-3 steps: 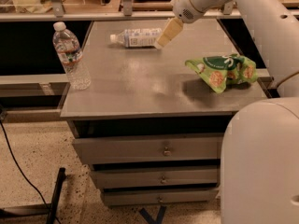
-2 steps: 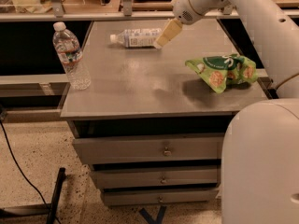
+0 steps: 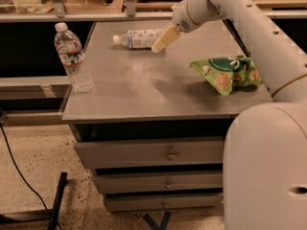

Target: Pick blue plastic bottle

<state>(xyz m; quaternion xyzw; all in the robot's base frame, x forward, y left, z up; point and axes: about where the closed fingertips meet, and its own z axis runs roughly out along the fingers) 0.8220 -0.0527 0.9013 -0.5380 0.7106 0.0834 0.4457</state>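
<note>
The blue plastic bottle lies on its side near the back of the grey table top, white cap pointing left. It has a pale blue-and-white label. My gripper hangs from the white arm just right of the bottle's base, its tan fingers pointing down-left close to or touching the bottle's end. It holds nothing that I can see.
A tall clear water bottle with a red-and-green label stands upright at the table's left edge. A green snack bag lies at the right side. Drawers sit under the top. My white base fills the lower right.
</note>
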